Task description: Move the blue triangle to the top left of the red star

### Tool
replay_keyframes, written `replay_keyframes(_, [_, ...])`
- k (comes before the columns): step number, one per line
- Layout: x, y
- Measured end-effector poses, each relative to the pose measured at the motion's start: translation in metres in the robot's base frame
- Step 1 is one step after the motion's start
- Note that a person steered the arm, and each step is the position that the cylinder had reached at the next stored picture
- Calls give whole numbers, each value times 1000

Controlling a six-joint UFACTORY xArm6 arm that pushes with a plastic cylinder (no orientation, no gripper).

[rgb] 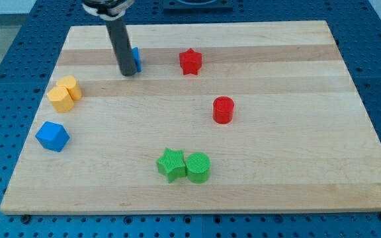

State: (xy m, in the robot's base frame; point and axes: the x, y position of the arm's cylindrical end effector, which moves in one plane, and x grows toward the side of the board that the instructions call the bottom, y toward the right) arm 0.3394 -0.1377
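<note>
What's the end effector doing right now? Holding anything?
No gripper: my tip is a bare rod end, holding nothing.
It sits against the view's left side of the blue triangle, which it mostly hides, left of the red star.

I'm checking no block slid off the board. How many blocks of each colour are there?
Blue: 2, the cube and the triangle, mostly hidden behind my tip
Yellow: 2, touching, and
Red: 2, the star and the cylinder
Green: 2, the star and the cylinder, touching
Total: 8
</note>
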Motion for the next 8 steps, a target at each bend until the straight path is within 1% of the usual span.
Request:
replay_keyframes(1, [0,-12])
replay_keyframes(2, [-28,-26])
replay_keyframes(3, [-73,-31])
replay_keyframes(4, [-80,-33])
replay_keyframes(5, [-64,-88])
replay_keyframes(6, [-41,-108])
replay_keyframes(8, [-41,20])
